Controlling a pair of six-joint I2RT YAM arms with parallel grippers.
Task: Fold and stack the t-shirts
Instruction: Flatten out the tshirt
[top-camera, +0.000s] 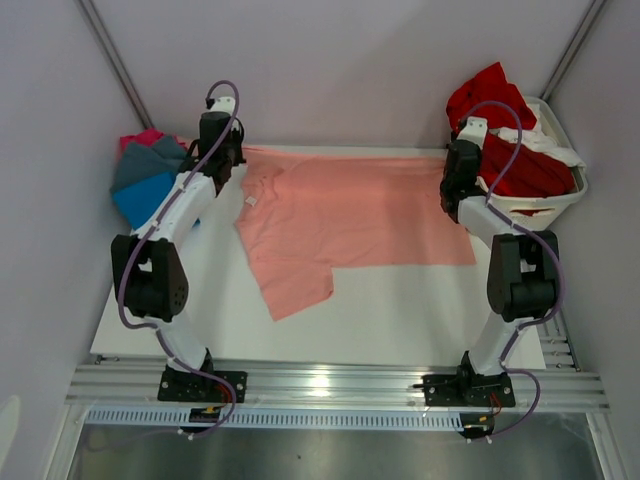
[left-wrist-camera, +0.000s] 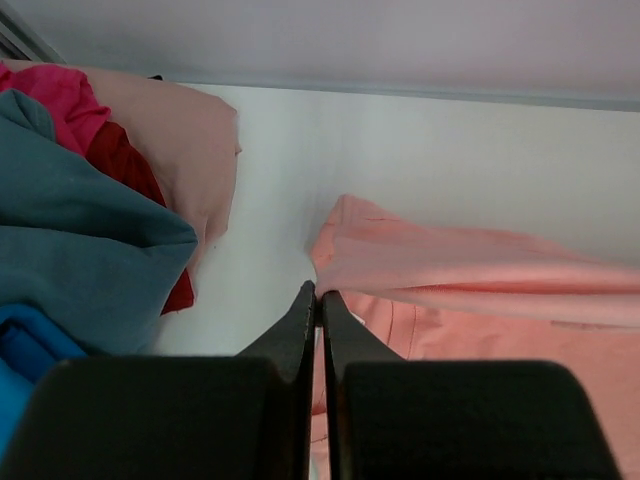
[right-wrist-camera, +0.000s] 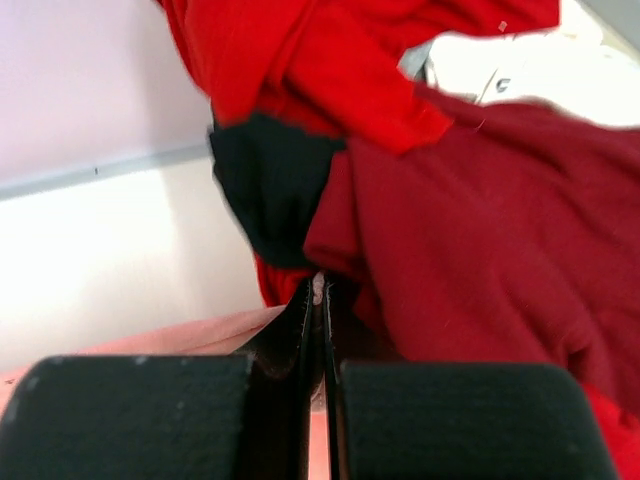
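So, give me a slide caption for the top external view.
Left hand and right hand pinch the far corners of the salmon-pink t-shirt spread on the table, between shirt pile and basket.

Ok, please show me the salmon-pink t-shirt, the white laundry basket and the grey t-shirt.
salmon-pink t-shirt (top-camera: 370, 215), top view, middle of its spread body.
white laundry basket (top-camera: 556, 203), top view, its near rim.
grey t-shirt (top-camera: 150, 162), top view, its upper face on the left pile.
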